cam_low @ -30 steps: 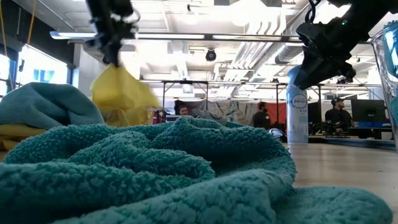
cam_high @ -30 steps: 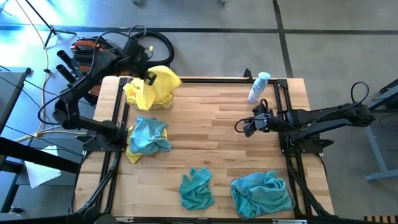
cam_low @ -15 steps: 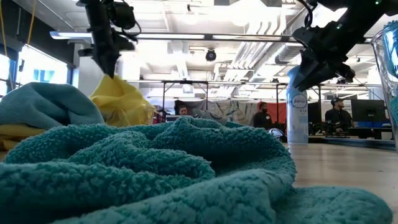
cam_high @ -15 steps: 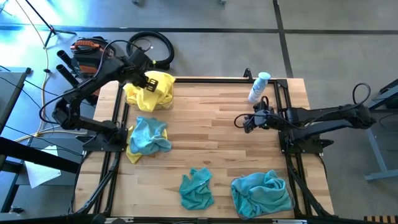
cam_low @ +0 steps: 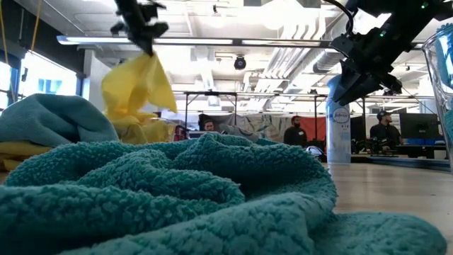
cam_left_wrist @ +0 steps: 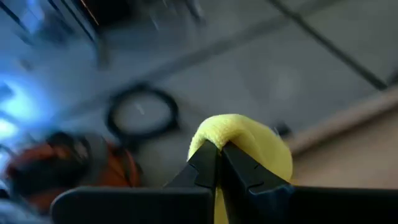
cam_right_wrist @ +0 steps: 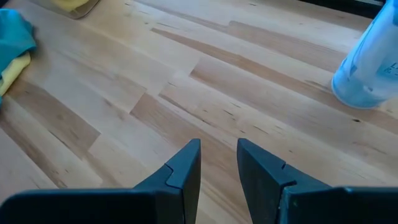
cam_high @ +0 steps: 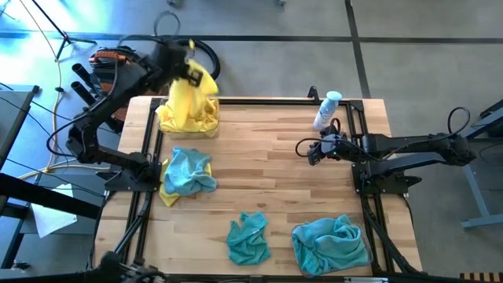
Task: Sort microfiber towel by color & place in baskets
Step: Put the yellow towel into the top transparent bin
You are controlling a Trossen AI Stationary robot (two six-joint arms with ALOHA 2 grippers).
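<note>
My left gripper point(cam_high: 189, 69) is shut on a yellow towel point(cam_high: 189, 93), raised over the table's far left corner, above a yellow pile point(cam_high: 187, 119) in a clear basket point(cam_high: 212, 134). In the low view the towel point(cam_low: 134, 81) hangs under the gripper point(cam_low: 145, 44). A teal towel point(cam_high: 189, 169) lies on another yellow towel point(cam_high: 167, 192) at the left edge. One more teal towel point(cam_high: 249, 236) lies near the near edge. A teal heap point(cam_high: 330, 244) fills the near right basket point(cam_high: 371, 255). My right gripper point(cam_high: 310, 151) hovers open over bare wood at mid-right. My left gripper pinches a bunched fold of the yellow towel point(cam_left_wrist: 239, 132) between its two fingers point(cam_left_wrist: 205, 165). The towel point(cam_low: 138, 85) hangs slack below the gripper, and its lower end reaches down to the yellow pile point(cam_low: 141, 127).
A white-and-blue spray bottle point(cam_high: 326, 110) stands at the far right edge, close to my right gripper, and shows in its wrist view point(cam_right_wrist: 373, 62). Bare wood point(cam_high: 267, 165) spreads across the table's middle. A black cable coil point(cam_high: 200, 55) and an orange tool point(cam_high: 110, 59) lie on the floor beyond the far left corner.
My left gripper, shut on the yellow towel throughout, first dipped toward the yellow pile, letting the towel slump onto it. It then rose and moved toward the far edge, drawing the towel's upper part up again so that it hangs.
</note>
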